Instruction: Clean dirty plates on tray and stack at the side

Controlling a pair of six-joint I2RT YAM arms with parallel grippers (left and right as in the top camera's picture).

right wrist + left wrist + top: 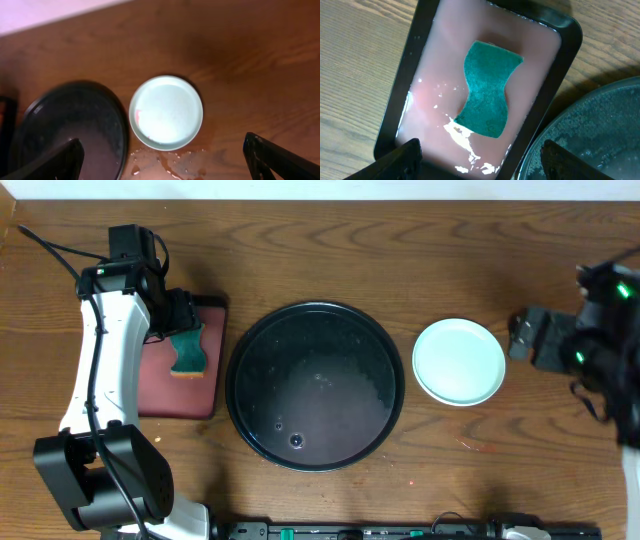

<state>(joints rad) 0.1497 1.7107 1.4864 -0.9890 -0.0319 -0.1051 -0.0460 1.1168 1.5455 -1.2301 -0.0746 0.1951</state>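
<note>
The left arm reaches forward over the red tray [178, 395], the left gripper [480, 167] hanging with jaws spread above the green sponge [487, 90], while the right gripper [165, 165], jaws also spread wide, hovers above the plates [459, 361], apparently stacked, on the tabletop [480, 240] just right of the black tray [315, 385].

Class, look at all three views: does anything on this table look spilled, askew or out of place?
Yes. A small puddle with droplets lies on the wood beside the plates, outside the black tray. A reddish smear shows at the top plate's left edge in the right wrist view.
</note>
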